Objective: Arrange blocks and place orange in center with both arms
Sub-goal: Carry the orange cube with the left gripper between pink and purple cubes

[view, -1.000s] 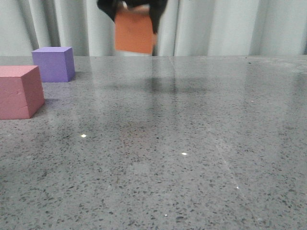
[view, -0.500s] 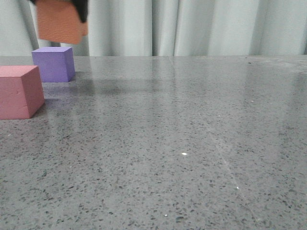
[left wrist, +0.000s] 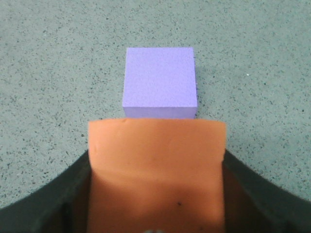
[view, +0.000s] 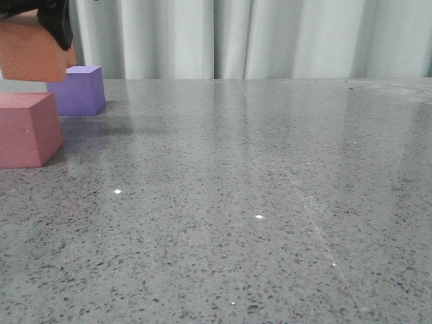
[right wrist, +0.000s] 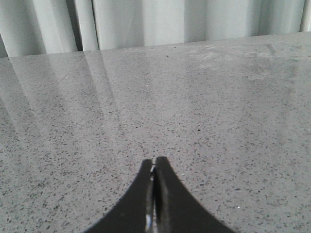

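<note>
Your right hand (right wrist: 154, 167) shows only in its own wrist view, with its two dark fingers pressed together, tips touching and nothing between them, poised over bare speckled grey table (right wrist: 204, 111) with the pale curtain (right wrist: 146, 22) beyond the far edge.

Your left hand (left wrist: 155, 184) is clamped on the orange cube (left wrist: 156, 170): in the left wrist view a black finger (left wrist: 48, 204) presses each side of it. In the front view that cube (view: 32, 52) hangs clear of the table at the far left, partly cut by the frame edge, with the black hand (view: 57, 20) above it and down its right side.

Nearest you on that left side, the pink-red cube (view: 27, 128) sits flat on the table (view: 270, 202), also cut by the frame edge. Just behind it and a little to the right stands the purple cube (view: 81, 91), flat on the surface and apart from the pink-red one. The held orange cube overlaps the purple cube's upper left corner in the front view; from the left wrist camera the purple cube (left wrist: 160, 82) lies beyond the orange one's leading edge, square to it. I cannot tell the height gap between them. The white pleated curtain (view: 270, 37) closes the back.
</note>
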Robot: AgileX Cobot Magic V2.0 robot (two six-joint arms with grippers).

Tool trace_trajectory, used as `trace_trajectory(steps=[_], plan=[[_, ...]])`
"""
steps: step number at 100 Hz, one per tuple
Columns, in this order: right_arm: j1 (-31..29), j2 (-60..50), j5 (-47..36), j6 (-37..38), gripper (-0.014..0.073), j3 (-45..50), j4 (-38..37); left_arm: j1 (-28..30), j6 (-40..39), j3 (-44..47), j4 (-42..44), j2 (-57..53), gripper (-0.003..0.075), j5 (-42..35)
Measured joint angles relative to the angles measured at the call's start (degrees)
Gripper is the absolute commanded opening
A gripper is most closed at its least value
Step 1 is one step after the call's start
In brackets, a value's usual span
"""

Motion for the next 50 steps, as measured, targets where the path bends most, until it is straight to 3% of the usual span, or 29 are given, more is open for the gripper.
trace_trajectory(steps=[50], plan=[[0.00,0.00,0.00,0.00,-0.0067,0.00,0.00,2.62,0.00,2.95,-1.58,0.72,0.0148,-6.97]])
